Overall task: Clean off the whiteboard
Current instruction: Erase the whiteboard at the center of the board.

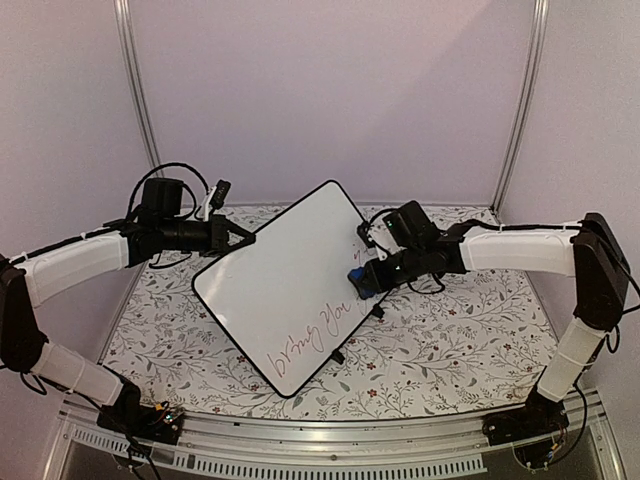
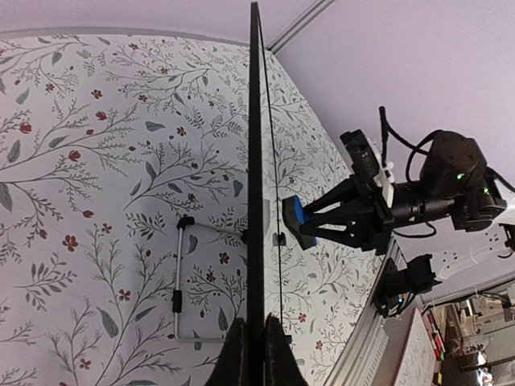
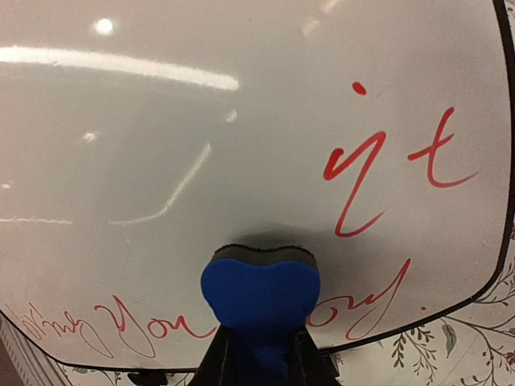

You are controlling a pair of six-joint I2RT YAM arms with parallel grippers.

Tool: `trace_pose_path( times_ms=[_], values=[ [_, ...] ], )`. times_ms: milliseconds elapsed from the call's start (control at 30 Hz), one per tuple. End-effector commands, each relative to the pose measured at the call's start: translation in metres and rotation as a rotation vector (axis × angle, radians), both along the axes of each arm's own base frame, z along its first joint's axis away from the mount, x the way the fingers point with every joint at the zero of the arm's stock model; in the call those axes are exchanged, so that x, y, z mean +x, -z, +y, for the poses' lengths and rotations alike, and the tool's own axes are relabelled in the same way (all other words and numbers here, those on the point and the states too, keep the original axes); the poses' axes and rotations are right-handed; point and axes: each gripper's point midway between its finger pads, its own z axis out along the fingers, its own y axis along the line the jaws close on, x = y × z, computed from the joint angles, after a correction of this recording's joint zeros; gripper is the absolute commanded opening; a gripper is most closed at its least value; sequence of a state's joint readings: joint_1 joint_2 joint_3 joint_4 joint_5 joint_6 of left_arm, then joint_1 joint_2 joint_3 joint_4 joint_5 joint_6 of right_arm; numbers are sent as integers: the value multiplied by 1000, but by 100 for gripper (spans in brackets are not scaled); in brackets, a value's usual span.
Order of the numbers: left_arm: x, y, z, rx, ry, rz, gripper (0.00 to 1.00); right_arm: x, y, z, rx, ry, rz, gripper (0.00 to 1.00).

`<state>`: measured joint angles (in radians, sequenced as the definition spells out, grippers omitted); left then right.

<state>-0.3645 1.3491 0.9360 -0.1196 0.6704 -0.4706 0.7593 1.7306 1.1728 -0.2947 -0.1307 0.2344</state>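
The whiteboard (image 1: 285, 290) stands tilted above the floral table, with red handwriting (image 1: 310, 340) along its lower right part. My left gripper (image 1: 240, 237) is shut on the board's upper left rim. In the left wrist view the board (image 2: 256, 161) shows edge-on between my closed fingers, at my left gripper (image 2: 256, 334). My right gripper (image 1: 372, 275) is shut on a blue eraser (image 1: 356, 281) at the board's right face. In the right wrist view the eraser (image 3: 259, 289), dark felt forward, sits against the board (image 3: 201, 161) between red words, held by my right gripper (image 3: 259, 350).
A floral cloth (image 1: 450, 330) covers the table. A wire stand (image 2: 179, 281) hangs behind the board, and small black feet (image 1: 338, 356) sit on its lower rim. An aluminium rail (image 1: 330, 440) runs along the near edge. Pale walls close the back and sides.
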Motion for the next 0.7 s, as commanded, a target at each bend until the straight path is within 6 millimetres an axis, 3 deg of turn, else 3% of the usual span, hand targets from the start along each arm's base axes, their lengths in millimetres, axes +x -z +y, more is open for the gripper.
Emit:
trace_pose_path(
  times_ms=[0,267,433,667],
  values=[
    [-1,9,-3,30,22,1,0,28,-47,3,16,34,-118,5],
    [-1,9,-2,31,22,0,0,68,-62,12,24,56,-157,5],
    [-1,9,-2,31,20,-3,0,86,-56,9,31,75,-139,5],
    [-1,8,-2,30,21,-3,0,82,-40,7,29,68,-109,5]
  ],
)
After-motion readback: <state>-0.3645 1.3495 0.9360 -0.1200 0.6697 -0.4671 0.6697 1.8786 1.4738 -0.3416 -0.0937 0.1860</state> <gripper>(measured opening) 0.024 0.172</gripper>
